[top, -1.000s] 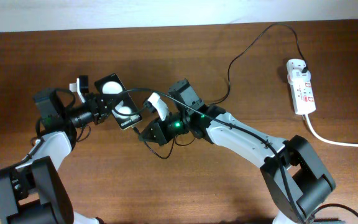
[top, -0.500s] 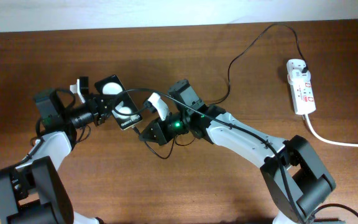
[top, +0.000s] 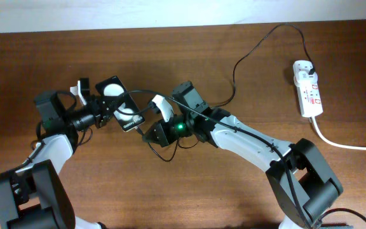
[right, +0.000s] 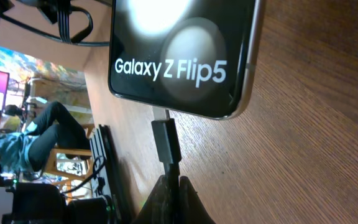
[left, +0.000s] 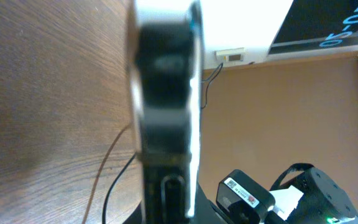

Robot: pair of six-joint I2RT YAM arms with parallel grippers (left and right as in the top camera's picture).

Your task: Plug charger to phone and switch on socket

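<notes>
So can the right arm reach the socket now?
Probably not yet: the right gripper is shut on the charger tip at the phone. Nothing tall stands between it and the socket.

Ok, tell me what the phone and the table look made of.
The phone has a glossy black, glass-like face that mirrors round lights; its pale edge looks metallic, possibly plastic. The table is brown wood or wood-look laminate, with visible grain and a satin sheen.

You have the phone [top: 121, 105] left of centre over the table [top: 170, 197], the tip of the charger [right: 165, 142] against its right end, and the socket [top: 309, 89] far right, toward the back.
</notes>
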